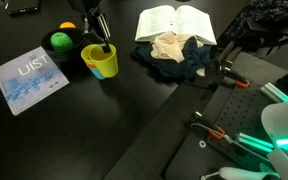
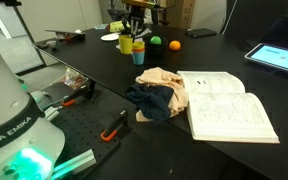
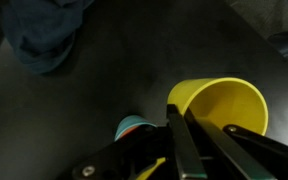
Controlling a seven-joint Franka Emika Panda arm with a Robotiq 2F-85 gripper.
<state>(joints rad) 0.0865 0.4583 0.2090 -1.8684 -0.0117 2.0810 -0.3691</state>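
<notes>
In an exterior view the gripper (image 1: 103,38) held the yellow cup (image 1: 100,62) by its rim above the tabletop (image 1: 94,125), with a green ball (image 1: 60,41) beside the cup, in an exterior view the cup (image 2: 136,46) was well apart from a book (image 2: 229,105), and in the wrist view the jaws stood narrow, almost touching, at the cup's (image 3: 224,105) rim, pinching it.

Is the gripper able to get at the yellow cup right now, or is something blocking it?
Yes: the gripper already holds the yellow cup by its rim, nothing between them; the green ball sits clear to one side.
</notes>
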